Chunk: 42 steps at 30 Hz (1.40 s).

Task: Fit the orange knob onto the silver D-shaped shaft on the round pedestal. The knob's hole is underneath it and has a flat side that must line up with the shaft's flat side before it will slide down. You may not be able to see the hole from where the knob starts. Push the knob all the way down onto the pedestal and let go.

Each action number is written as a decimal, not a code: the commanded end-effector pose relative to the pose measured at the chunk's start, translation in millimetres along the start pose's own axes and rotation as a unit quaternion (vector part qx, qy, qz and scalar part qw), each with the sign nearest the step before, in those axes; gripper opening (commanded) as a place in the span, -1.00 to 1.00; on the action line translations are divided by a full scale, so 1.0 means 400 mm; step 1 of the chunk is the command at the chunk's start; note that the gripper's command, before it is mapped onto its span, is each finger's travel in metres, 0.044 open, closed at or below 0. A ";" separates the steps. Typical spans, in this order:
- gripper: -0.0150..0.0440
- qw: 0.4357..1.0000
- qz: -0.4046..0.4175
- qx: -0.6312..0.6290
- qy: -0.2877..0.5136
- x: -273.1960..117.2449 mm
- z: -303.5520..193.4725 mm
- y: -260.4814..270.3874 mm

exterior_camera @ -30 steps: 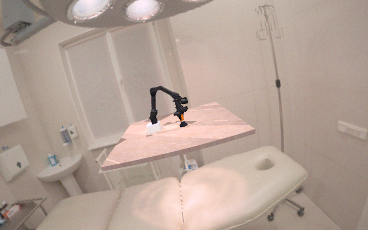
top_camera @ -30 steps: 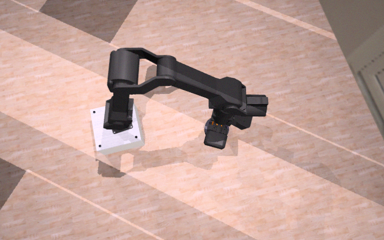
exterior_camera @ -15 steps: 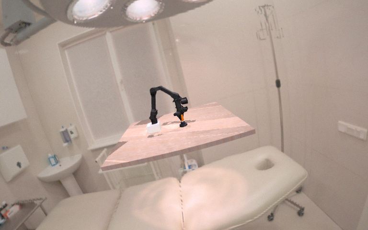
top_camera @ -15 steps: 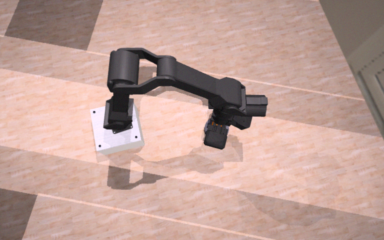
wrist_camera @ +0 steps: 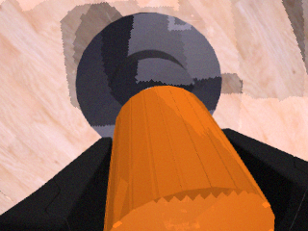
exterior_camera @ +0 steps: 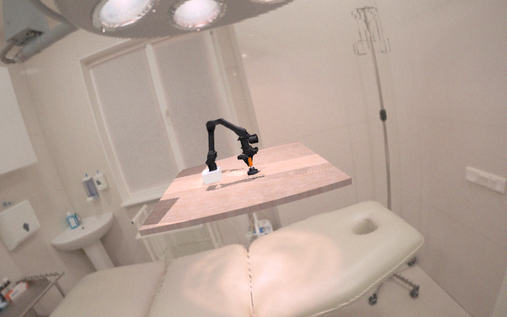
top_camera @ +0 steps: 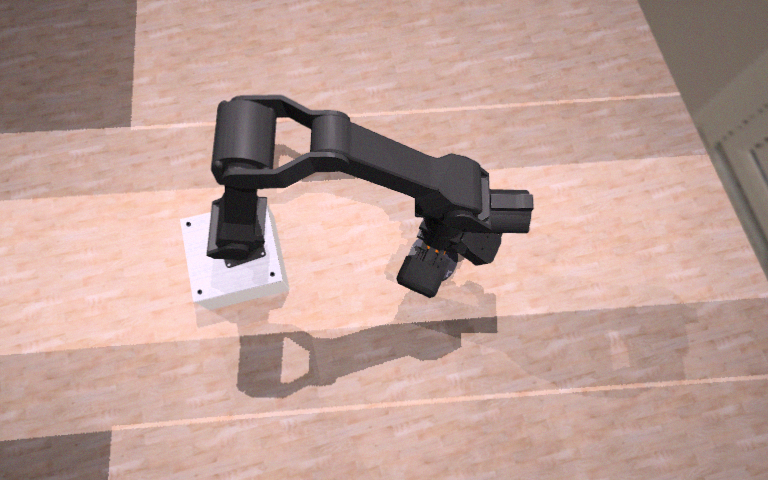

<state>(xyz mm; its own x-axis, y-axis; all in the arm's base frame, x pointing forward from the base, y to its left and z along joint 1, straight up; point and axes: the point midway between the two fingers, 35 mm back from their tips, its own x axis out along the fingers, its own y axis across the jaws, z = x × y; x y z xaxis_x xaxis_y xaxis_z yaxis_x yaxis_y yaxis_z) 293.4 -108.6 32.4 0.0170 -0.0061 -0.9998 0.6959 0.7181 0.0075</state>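
Note:
The orange knob [exterior_camera: 249, 162] [wrist_camera: 175, 164] is between the fingers of my gripper [wrist_camera: 166, 144], which is shut on it. The dark round pedestal [exterior_camera: 252, 171] [wrist_camera: 204, 53] stands on the table below the knob. In the exterior view the knob's lower end is just above the pedestal, with a narrow light bit between them. In the wrist view the knob covers the near part of the pedestal's raised middle. The silver shaft, its flat side and the knob's hole cannot be made out. In the top view the arm hides most of the knob and pedestal.
The arm's white base block [top_camera: 246, 283] [exterior_camera: 212, 176] stands to the left of the pedestal on the wooden table [top_camera: 351, 435] [exterior_camera: 299, 187]. Arm shadows fall across the table. A padded couch [exterior_camera: 209, 276] is beyond the table's edge in the exterior view.

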 end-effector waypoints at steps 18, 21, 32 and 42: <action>-0.49 1.000 0.002 0.026 -0.004 0.004 0.013 0.006; -0.49 1.000 0.002 0.026 -0.004 0.005 0.013 0.006; -0.49 1.000 0.002 0.026 -0.004 0.003 0.007 0.004; -0.49 0.996 0.002 0.089 -0.004 -0.008 0.002 0.001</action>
<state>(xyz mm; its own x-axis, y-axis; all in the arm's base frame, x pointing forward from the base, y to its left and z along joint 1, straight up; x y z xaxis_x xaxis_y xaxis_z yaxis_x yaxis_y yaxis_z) 294.2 -108.9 31.6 0.0185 -0.0067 -0.9998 0.7676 0.6409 0.0099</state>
